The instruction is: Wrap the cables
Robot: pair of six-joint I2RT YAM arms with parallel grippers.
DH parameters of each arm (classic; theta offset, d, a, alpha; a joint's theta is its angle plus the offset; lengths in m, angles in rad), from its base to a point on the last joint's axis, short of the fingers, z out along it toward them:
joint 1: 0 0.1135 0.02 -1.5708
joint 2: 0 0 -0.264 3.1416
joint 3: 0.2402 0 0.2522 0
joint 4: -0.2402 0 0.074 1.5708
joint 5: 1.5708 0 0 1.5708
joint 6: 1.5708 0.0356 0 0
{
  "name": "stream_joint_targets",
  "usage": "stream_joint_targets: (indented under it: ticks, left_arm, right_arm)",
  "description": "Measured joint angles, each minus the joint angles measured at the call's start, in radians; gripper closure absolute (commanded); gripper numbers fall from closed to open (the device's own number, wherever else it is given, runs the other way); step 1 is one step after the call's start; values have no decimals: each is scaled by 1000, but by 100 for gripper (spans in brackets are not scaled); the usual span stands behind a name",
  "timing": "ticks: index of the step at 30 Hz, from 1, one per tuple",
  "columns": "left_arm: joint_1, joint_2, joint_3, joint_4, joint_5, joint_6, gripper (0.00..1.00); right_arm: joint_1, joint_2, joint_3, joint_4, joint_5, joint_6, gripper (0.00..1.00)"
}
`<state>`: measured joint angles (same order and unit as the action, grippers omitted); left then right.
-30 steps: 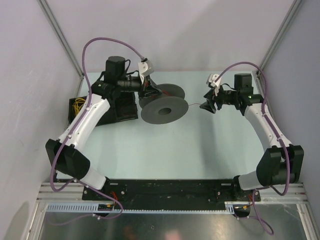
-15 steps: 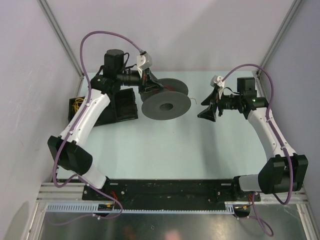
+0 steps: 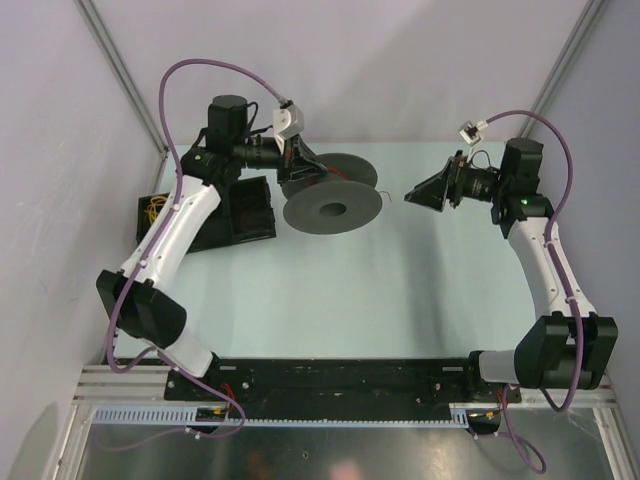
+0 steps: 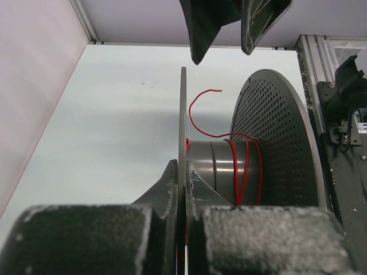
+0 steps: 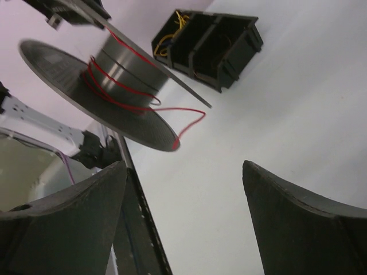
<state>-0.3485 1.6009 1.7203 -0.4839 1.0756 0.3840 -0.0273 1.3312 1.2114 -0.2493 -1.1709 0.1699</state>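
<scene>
Black box at the table's left edge, yellow wires in one compartment.
Just beside it, the left gripper is clamped tight on one flange of the grey spool, near the far edge. The red cable loops round the hub, its end curling free. The right gripper gapes wide and empty, facing the spool.

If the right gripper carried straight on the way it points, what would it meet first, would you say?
The right gripper would probably meet the loose red end of the cable first, then the near flange of the spool; depth is unclear, so it might pass beside them.
</scene>
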Motion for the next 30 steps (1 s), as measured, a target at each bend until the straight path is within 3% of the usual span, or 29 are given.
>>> stream_joint_targets:
  ticks: [4,10,30]
  left_arm:
    - [-2,1,0,0,-2,19,100]
    - [-10,1,-9,0,-6,38,100]
    - [-24,1,-39,-2,-25,64,100]
  right_arm:
    - [8,-2,0,84,23,135,18]
    - [46,5,0,95,89,193,26]
    - [184,88,0,27,240,154,50]
